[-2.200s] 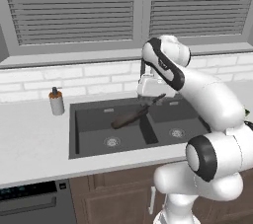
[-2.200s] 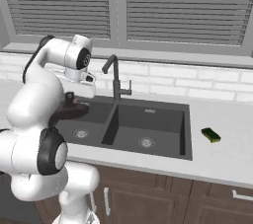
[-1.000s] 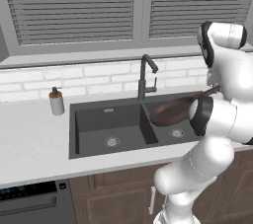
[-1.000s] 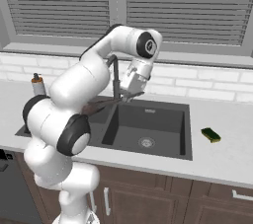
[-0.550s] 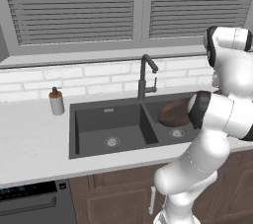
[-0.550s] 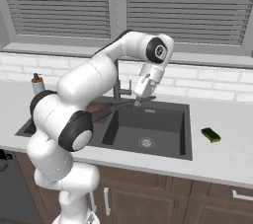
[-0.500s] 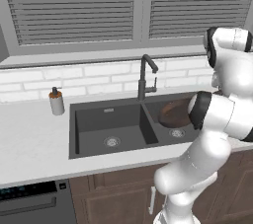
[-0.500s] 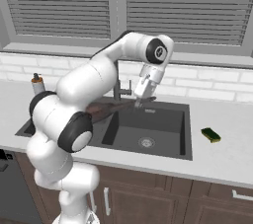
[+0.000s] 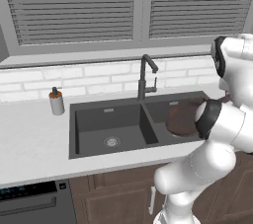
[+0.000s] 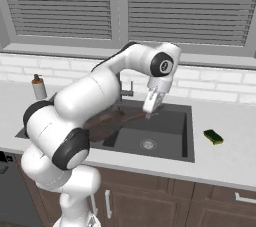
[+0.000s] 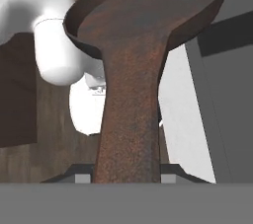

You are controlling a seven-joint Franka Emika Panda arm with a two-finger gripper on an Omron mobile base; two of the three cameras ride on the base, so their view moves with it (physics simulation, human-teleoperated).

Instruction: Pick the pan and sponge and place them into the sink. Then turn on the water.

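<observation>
My gripper is clamped on the handle end of the pan, whose long axis slopes down from my fingers leftward, bowl hanging above the sink, so next move is down.

- Left base view: behind-left, looking forward and down on the sink.
- Right base view: behind-right, sharing that sink and faucet.
- Hand view: very close, along the pan handle.
</observation>
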